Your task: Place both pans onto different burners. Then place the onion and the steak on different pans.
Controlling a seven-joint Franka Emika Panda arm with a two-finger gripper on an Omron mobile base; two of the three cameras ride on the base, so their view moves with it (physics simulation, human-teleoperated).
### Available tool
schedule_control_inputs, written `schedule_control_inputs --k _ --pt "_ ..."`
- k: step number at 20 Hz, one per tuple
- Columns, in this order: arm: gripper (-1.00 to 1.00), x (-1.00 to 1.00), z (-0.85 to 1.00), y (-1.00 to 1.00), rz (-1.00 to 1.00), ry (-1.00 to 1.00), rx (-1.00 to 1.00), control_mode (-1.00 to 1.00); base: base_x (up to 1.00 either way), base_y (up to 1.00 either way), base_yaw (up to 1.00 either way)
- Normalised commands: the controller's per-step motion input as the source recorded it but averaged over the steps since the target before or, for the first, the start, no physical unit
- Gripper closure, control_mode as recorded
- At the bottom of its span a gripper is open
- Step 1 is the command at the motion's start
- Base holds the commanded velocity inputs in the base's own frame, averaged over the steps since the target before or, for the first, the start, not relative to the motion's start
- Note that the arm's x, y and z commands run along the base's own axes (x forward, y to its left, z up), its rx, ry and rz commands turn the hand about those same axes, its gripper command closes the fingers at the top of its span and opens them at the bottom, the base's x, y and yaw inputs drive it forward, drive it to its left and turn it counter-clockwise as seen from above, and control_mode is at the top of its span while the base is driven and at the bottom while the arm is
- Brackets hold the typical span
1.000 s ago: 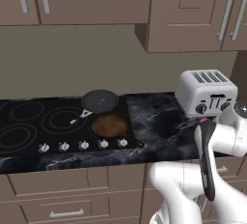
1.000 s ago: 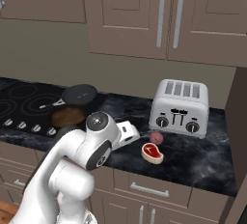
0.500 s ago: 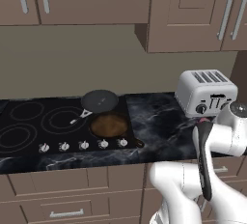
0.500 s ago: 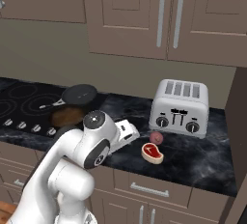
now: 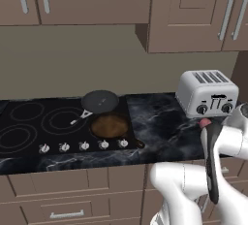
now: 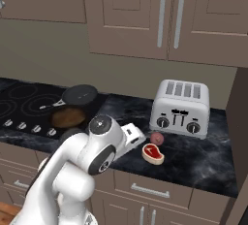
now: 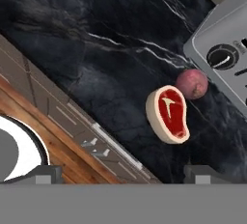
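- So not much moved in the last second: the arm drifted a touch toward the right end of the counter (image 6: 203, 163), and everything on it stayed put.
- Both pans look sorted already. The black pan (image 5: 100, 101) sits at the cooktop's back right, and the brown pan (image 5: 110, 125) is right in front of it, near the knobs (image 5: 83, 146).
- The steak (image 7: 169, 113) and onion (image 7: 191, 84) are side by side, nearly touching, in front of the toaster (image 6: 182, 106).
- The claw (image 7: 120, 172) has its fingers spread wide, holding nothing, and looks down with the steak just ahead of it.
- My guess is food is next, steak first. It's flat, so the pinch might be fiddly.
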Motion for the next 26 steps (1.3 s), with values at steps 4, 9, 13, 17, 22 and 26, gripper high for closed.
schedule_control_inputs --k 4,9,13,17,22,26 --pt "-1.00 -0.22 0.00 -0.24 0.13 0.00 0.00 -1.00 0.00 0.00 0.00" --pt "-1.00 -0.20 0.00 -0.21 0.20 0.00 0.00 -1.00 0.00 0.00 0.00" --pt "-1.00 -0.10 0.00 -0.21 0.21 0.00 0.00 -1.00 0.00 0.00 0.00" --pt "-1.00 0.00 0.00 -0.20 0.15 0.00 0.00 -1.00 0.00 0.00 0.00" --pt "-1.00 0.00 0.00 -0.17 0.08 0.00 0.00 -1.00 0.00 0.00 0.00" --pt "-1.00 0.00 0.00 -0.08 0.01 0.00 -0.02 -1.00 0.00 0.00 0.00"
